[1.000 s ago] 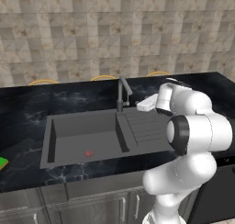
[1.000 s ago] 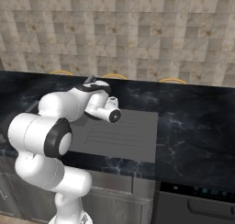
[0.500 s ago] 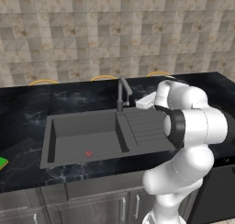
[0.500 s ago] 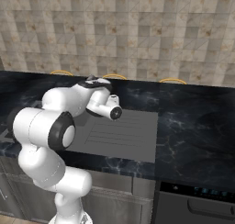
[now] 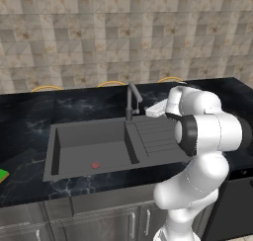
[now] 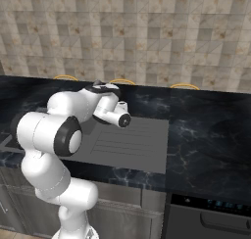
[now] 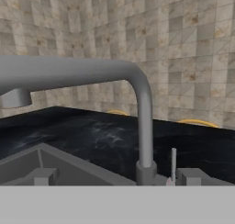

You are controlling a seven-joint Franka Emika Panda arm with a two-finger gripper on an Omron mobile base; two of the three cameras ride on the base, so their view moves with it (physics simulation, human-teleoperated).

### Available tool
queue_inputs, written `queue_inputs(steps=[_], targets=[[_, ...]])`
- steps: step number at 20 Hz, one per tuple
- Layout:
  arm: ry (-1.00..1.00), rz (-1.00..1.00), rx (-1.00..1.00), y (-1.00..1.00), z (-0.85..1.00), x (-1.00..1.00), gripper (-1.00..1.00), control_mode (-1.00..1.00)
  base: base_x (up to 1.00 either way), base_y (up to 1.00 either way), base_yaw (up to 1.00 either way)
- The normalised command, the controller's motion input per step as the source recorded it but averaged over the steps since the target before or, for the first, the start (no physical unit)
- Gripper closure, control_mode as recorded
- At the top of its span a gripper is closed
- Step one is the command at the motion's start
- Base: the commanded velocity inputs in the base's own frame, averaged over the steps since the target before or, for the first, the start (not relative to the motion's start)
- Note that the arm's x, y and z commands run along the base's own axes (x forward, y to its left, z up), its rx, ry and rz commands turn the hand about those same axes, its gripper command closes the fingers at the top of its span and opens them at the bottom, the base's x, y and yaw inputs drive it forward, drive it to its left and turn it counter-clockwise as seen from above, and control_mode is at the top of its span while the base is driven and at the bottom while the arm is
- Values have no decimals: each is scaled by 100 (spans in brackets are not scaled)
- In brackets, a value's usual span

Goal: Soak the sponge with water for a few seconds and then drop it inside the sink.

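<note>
Progress: early; judging by how things lie, none of the task's steps is done (sponge not picked up, no soaking, no drop).
Sponge: a bright green sliver [image 5: 2, 176] at the left frame edge of the left base view, lying on the black marbled counter [image 5: 29, 116], well apart from the basin at its 9 o'clock.
Water: no stream falls from the spout, so the tap [image 5: 132, 98] looks shut off.
Pincer: the gripper [image 7: 117, 178] is up close to the tap, its two tips spread wide with nothing between them.
Tap lever: a thin upright rod [image 7: 173, 163] just beside the tap's base, at 3 o'clock of it in the hand view.
Sink: the dark grey basin [image 5: 89, 134] holds only a small red spot [image 5: 95, 164] on its floor, toward 6 o'clock; it looks dry.
Drainboard: the ribbed wing [image 5: 157, 135] at the basin's 3 o'clock is bare.
Left to do: likely start the water, fetch the sponge, hold it under the stream, release it in the basin.
</note>
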Motion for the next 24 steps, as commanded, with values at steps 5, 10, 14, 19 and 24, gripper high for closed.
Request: queue_inputs(steps=[5,10,14,19,24], targets=[[0,0,0,0,-8,8,-100,-100,0,0,0],[0,0,0,0,-8,10,-100,-100,0,0,0],[0,0,0,0,-7,10,-100,-100,0,0,0],[0,0,0,0,-1,5,-100,-100,0,0,0],[0,-2,0,0,0,1,-100,-100,0,0,0]])
